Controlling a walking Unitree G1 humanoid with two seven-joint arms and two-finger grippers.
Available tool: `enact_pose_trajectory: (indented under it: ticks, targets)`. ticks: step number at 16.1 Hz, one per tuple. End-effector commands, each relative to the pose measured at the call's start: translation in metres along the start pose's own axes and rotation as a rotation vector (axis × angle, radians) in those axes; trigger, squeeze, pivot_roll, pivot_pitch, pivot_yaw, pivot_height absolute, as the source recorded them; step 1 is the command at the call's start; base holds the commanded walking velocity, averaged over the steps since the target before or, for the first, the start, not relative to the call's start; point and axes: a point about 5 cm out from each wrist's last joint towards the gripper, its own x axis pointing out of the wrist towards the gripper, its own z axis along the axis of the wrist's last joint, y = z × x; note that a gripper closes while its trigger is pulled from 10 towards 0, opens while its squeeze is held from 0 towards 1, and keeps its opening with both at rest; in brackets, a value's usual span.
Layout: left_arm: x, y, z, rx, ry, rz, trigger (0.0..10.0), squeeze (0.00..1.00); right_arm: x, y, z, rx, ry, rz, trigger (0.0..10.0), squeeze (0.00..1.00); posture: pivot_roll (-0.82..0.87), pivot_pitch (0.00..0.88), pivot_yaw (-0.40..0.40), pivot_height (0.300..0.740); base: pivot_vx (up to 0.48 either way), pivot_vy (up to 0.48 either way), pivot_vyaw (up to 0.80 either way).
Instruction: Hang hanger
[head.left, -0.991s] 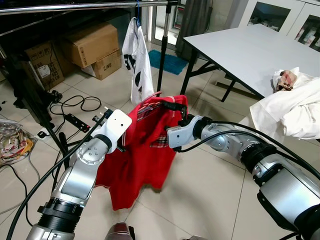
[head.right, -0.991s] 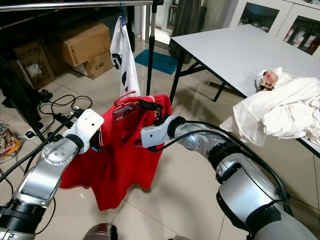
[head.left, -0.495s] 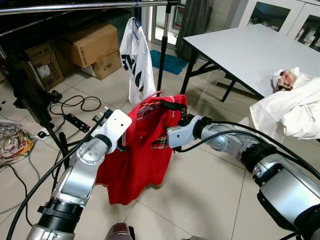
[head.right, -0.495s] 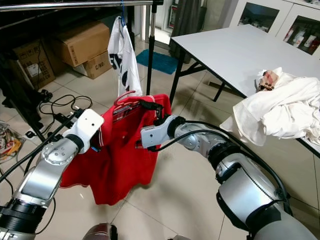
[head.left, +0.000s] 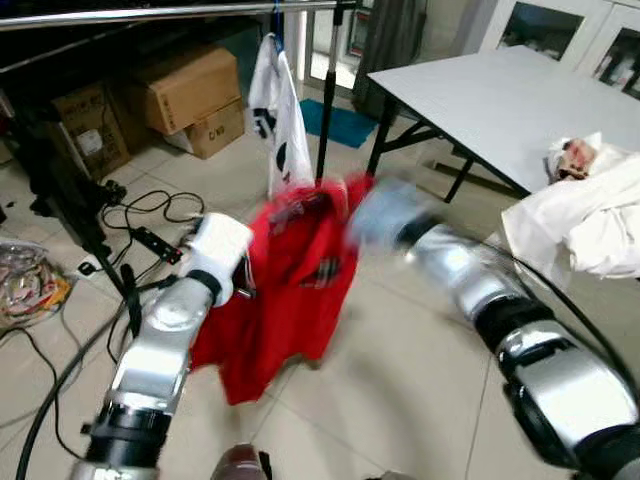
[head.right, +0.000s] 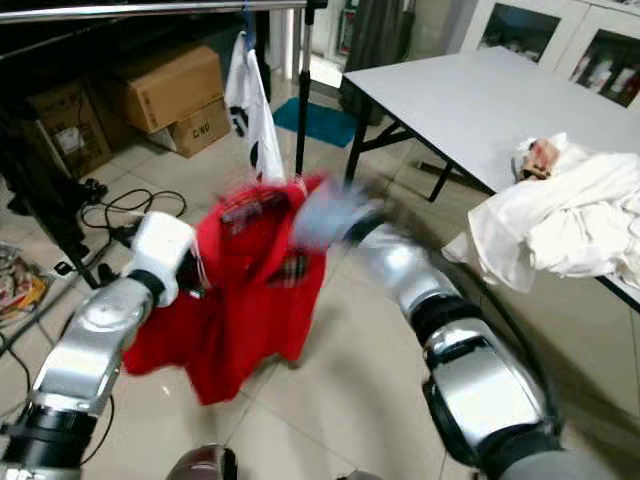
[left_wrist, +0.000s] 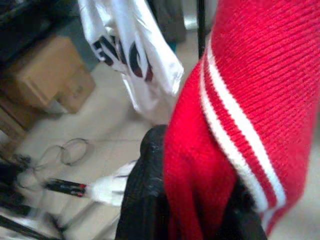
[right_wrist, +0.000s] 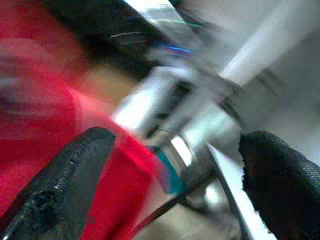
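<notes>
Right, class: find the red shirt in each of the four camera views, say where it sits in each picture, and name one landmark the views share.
Left eye view: the red shirt hangs centre-left, between the arms.
Right eye view: centre-left, by the left forearm.
Left wrist view: right half, white-striped fabric gripped by the left gripper.
Right wrist view: blurred, along the left side.
Shared landmark: the hanging white shirt, also in the right eye and left wrist views.

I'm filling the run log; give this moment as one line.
phase: moving right gripper away from shirt | left gripper: shut on red shirt | right gripper: open, motion-blurred | rail: white shirt hanging
</notes>
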Motion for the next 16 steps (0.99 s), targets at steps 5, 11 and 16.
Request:
enact_pose_trajectory:
  ticks: [5, 11, 16]
  targets:
    - [-0.004, 0.011, 0.015, -0.075, -0.114, 0.063, 0.0, 0.0, -0.005, -0.027, -0.014, 0.332, 0.103, -0.226, 10.0, 0.0, 0.11, 0.011, -0.022, 0.74, 0.0, 0.0, 0.0]
    - [-0.014, 0.012, 0.0, -0.222, -0.082, 0.16, 10.0, 0.0, -0.039, 0.026, -0.046, 0.224, 0.196, 0.034, 10.0, 0.0, 0.11, 0.031, -0.017, 0.74, 0.0, 0.0, 0.0]
    - [-0.043, 0.008, -0.014, -0.247, -0.087, 0.131, 10.0, 0.0, -0.071, 0.02, -0.037, 0.179, 0.045, 0.055, 10.0, 0.0, 0.1, 0.05, -0.014, 0.74, 0.0, 0.0, 0.0]
